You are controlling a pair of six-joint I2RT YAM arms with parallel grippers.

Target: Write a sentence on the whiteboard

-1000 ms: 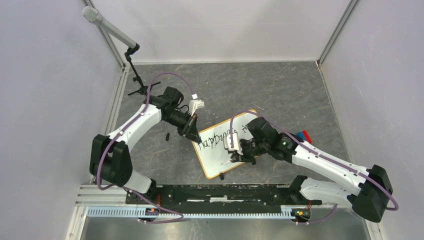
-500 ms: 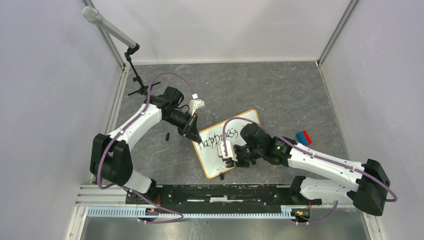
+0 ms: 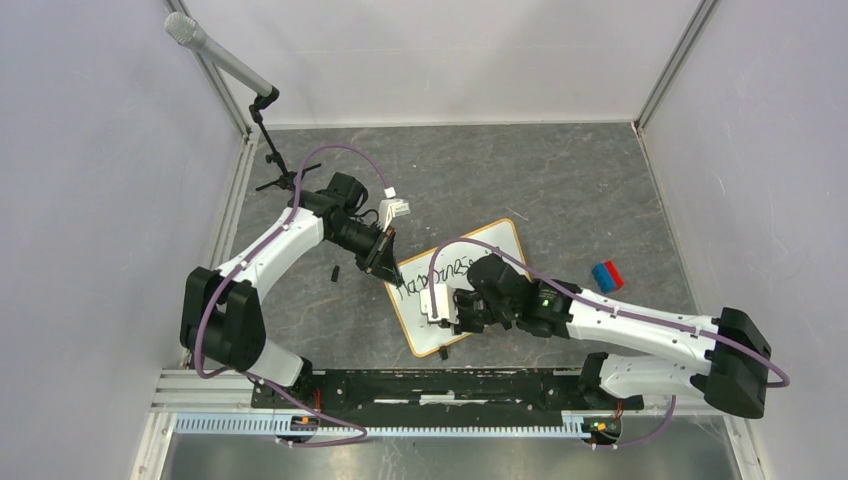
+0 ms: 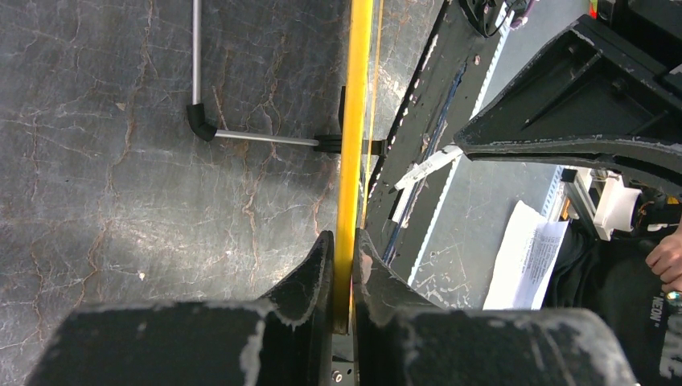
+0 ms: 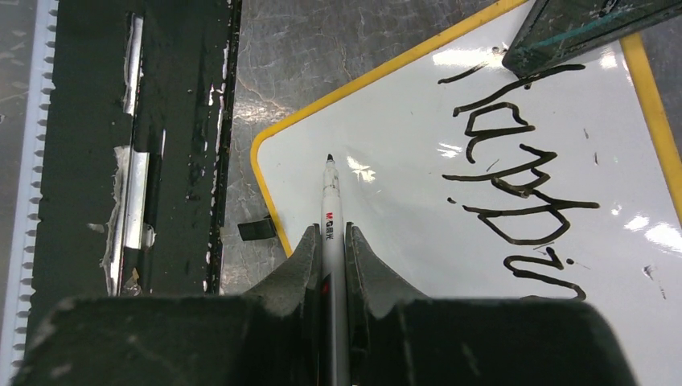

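1. Grey stone-patterned tabletop (image 3: 560,180) carried the whiteboard (image 3: 505,238), which lay askew. The left gripper (image 3: 385,262) sat at its left edge. The right gripper (image 3: 440,305) hung over its near part, below the sentence (image 3: 440,272).
2. Left wrist: the fingers (image 4: 310,273) were pinched tight on the whiteboard's yellow edge.
3. Right wrist: the jaws were clamped on a marker (image 5: 330,189), its tip over the whiteboard's blank near corner.

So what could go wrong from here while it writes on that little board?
1. The left gripper pinches the whiteboard only by one edge of its frame; pressure from the marker might twist or slip the board.
2. The right gripper holds the marker tip close to the board's near corner, so a stroke could run onto the frame.
3. The right arm reaches over the sentence already written and might smear it.
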